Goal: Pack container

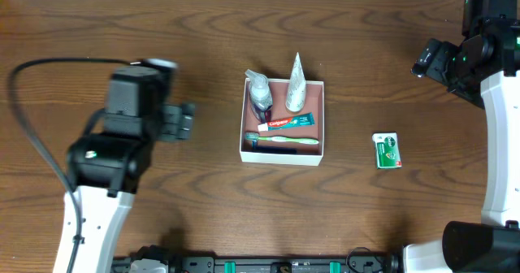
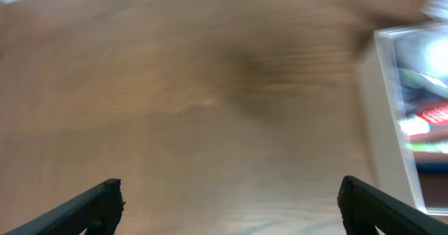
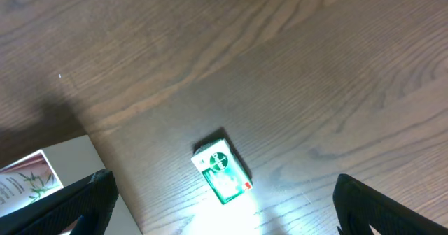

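1. Overhead: container [image 1: 281, 154] sits mid-table with toiletries inside. Green packet [image 1: 387, 150] lies loose on the table to its right. Likely step: fetch the packet. Right gripper [image 1: 426, 60] is well apart and needs to descend over it.
2. Left wrist: left gripper [image 2: 227, 196] is wide and empty. Container wall is at right, blurred.
3. Right wrist: fingers are spread and empty, packet below and untouched.

container [image 1: 281, 157] sits mid-table w/ bottle [image 1: 261, 95] back left & tube [image 1: 296, 84] back right inside it. toothpaste [image 1: 286, 123] lies in front of them, toothbrush [image 1: 281, 140] by the front wall. packet [image 1: 387, 150] on table [image 1: 244, 216], right of container, apart.
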You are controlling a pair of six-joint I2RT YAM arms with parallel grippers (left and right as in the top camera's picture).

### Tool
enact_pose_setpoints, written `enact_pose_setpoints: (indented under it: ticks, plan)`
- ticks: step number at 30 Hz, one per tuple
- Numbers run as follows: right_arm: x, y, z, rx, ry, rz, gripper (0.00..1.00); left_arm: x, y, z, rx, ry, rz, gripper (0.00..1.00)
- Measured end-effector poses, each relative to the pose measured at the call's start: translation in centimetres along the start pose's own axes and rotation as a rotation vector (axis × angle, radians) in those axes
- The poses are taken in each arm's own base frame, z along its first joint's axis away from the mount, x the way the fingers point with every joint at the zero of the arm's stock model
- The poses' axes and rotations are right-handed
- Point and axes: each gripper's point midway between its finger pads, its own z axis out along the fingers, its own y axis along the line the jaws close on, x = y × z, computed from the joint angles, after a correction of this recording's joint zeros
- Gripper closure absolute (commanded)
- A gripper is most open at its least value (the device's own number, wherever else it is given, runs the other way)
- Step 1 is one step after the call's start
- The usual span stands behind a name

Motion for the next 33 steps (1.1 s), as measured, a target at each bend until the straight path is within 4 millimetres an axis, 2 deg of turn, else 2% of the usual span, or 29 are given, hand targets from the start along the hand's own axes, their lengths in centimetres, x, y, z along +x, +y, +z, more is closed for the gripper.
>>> enact_pose_setpoints:
  ticks: [3, 6, 29, 33]
  plan:
    - [0.0, 0.0, 0.0, 0.000, 0.000, 0.000, 0.01, 0.7, 2.2, 0.1, -0.055, 0.027, -0.113, 0.02]
    - [0.0, 0.0, 0.0, 0.000, 0.000, 0.000, 0.01, 1.0, 2.9, 0.2, -0.072, 0.035, -0.164, 0.02]
    - [0.4, -0.2, 0.0, 0.008, 0.015, -0.008, 0.01, 1.0, 2.9, 0.2, -0.074, 0.035, -0.201, 0.02]
    - [0.0, -0.3, -1.3, -0.015, -0.034, -0.012, 0.01, 1.0, 2.9, 0.2, -0.074, 0.035, -0.200, 0.02]
